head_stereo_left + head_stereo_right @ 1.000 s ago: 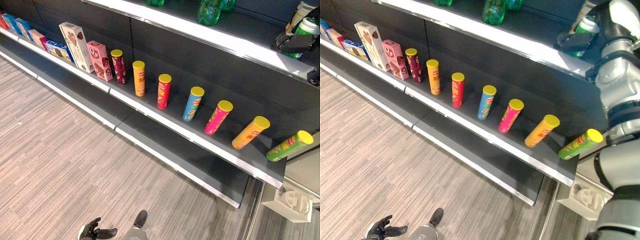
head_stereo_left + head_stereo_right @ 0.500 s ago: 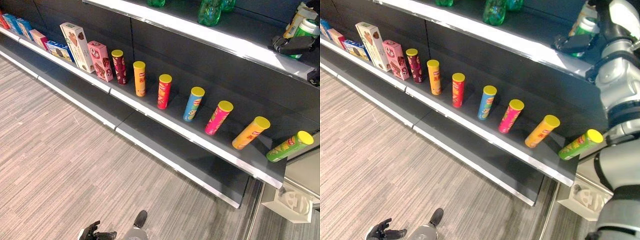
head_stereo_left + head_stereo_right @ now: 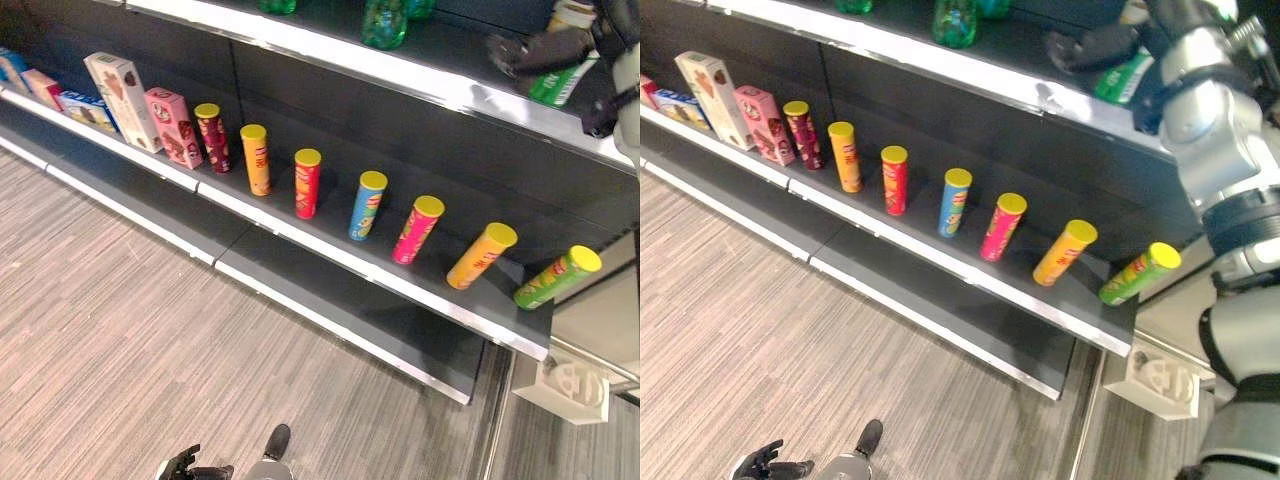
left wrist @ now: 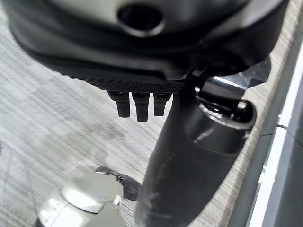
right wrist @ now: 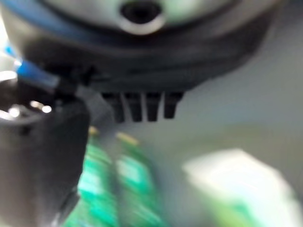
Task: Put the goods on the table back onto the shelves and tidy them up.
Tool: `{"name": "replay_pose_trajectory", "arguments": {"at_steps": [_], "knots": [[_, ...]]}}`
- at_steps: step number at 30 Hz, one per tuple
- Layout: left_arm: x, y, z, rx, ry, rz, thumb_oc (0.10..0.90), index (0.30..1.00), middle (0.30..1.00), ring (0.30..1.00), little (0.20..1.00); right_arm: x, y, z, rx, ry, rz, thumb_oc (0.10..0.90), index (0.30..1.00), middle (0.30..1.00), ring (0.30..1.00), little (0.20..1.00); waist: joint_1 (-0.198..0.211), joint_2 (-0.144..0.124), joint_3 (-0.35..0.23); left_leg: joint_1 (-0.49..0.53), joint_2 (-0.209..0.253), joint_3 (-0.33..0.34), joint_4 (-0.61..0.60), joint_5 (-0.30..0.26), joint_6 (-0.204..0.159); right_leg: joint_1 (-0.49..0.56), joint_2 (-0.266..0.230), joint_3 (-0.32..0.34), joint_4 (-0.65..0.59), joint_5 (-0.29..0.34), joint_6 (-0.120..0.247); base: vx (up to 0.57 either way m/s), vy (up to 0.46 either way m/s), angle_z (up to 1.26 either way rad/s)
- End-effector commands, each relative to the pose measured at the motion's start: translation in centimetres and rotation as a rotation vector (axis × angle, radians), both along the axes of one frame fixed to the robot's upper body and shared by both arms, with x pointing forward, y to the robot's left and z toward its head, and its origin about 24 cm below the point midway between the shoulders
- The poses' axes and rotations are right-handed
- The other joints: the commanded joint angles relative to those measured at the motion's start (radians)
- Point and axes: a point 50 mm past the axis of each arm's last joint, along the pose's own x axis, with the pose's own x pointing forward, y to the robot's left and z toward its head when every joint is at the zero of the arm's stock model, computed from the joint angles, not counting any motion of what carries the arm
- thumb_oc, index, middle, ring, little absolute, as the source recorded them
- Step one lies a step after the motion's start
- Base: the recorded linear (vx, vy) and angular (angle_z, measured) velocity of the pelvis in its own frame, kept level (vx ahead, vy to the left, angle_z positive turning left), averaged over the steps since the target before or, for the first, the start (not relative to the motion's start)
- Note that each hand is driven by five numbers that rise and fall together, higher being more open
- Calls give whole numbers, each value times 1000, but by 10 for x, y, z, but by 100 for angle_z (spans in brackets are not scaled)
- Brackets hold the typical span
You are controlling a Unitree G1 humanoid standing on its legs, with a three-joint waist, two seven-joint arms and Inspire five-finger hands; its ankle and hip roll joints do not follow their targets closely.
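Observation:
My right hand [image 3: 1092, 45] is up on the top shelf [image 3: 400, 75], open, with its fingers stretched out along the shelf. Just under its wrist stands a tilted green bottle [image 3: 1120, 78]; the fingers are not round it. In the right wrist view, blurred green goods [image 5: 99, 189] lie past the fingertips [image 5: 142, 111] of my right hand [image 5: 142, 47]. A pale-capped container [image 3: 572, 15] stands behind the bottle. My left hand [image 3: 185, 465] hangs low over the floor, open and holding nothing.
Several yellow-lidded tubes [image 3: 365, 205] stand in a leaning row on the middle shelf [image 3: 330, 255], with boxes [image 3: 172, 125] at its left end. Green bottles [image 3: 385, 22] stand further left on the top shelf. A white holder [image 3: 565, 385] sits on the floor at the right.
The whole view has shifted left and up. My right hand, earlier down at the green bottle's side, now lies higher and a little further left along the top shelf.

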Motion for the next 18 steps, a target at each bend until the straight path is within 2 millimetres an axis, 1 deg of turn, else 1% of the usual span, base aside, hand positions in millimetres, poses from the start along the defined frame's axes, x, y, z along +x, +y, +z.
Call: {"name": "replay_pose_trajectory", "arguments": {"at_steps": [1, 2, 3, 8, 9, 10, 13, 16, 17, 18], "knots": [[16, 19, 10, 97, -23, -11, 800, 900, 900, 900, 900, -47, 30, 22, 25, -224, 292, 800, 900, 900, 900, 900, -44, -36, -68, 78, 10, 169, 2, -184, 14, -21, -8, 125, 25, -84, -5, -19, 19, -52], [15, 21, 11, 103, -21, -14, 800, 900, 900, 900, 900, -48, 27, 20, 31, -221, 289, 800, 900, 900, 900, 900, -37, -42, -69, 79, 11, 173, 2, -185, 14, -22, -8, 129, 26, -84, -5, -29, 19, -69], [16, 19, 10, 99, -18, -19, 800, 900, 900, 900, 900, -52, 38, 11, 45, -181, 396, 800, 900, 900, 900, 900, -47, -40, -72, 85, 12, 188, 2, -188, 16, -25, -7, 146, 24, -81, -4, -15, 8, -68], [16, 20, 11, 101, -18, -20, 800, 900, 900, 900, 900, -52, 37, 10, 46, -181, 394, 800, 900, 900, 900, 900, -45, -42, -72, 85, 13, 190, 2, -189, 16, -26, -7, 148, 25, -81, -4, -8, 3, -30], [17, 17, 10, 96, -21, -34, 800, 900, 900, 900, 900, -59, 58, -7, 54, -89, 597, 800, 900, 900, 900, 900, -68, -34, -73, 107, 22, 223, 2, -198, 18, -31, -4, 184, 27, -79, -4, -51, 20, -3], [18, 15, 10, 96, -23, -49, 800, 900, 900, 900, 900, -62, 67, -19, 58, -20, 694, 800, 900, 900, 900, 900, -79, -33, -74, 109, 23, 237, 2, -196, 20, -40, -3, 200, 29, -73, -3, -50, 21, -3], [18, 16, 10, 99, -21, -51, 800, 900, 900, 900, 900, -62, 66, -20, 61, -18, 693, 800, 900, 900, 900, 900, -73, -36, -77, 108, 24, 242, 2, -196, 21, -43, -3, 205, 30, -73, -3, -8, 5, -42], [18, 16, 10, 99, -21, -51, 800, 900, 900, 900, 900, -62, 66, -20, 61, -18, 693, 800, 900, 900, 900, 900, -73, -36, -77, 108, 24, 242, 2, -196, 21, -43, -3, 205, 30, -73, -3, -15, 4, -2], [22, 12, 11, 86, -44, -71, 800, 900, 900, 900, 900, -68, 90, -55, 88, 222, 964, 800, 900, 900, 900, 900, -103, -27, -75, 135, 35, 294, 2, -205, 22, -55, 3, 259, 32, -67, -2, -118, 44, 2], [29, -2, 10, 50, -79, -133, 800, 900, 900, 900, 900, -46, 107, -149, 415, 714, 1194, 800, 900, 900, 900, 900, -129, -6, -66, 162, 44, 369, 2, -209, 28, -78, 9, 328, 31, -53, 0, -178, 67, -18]]}}
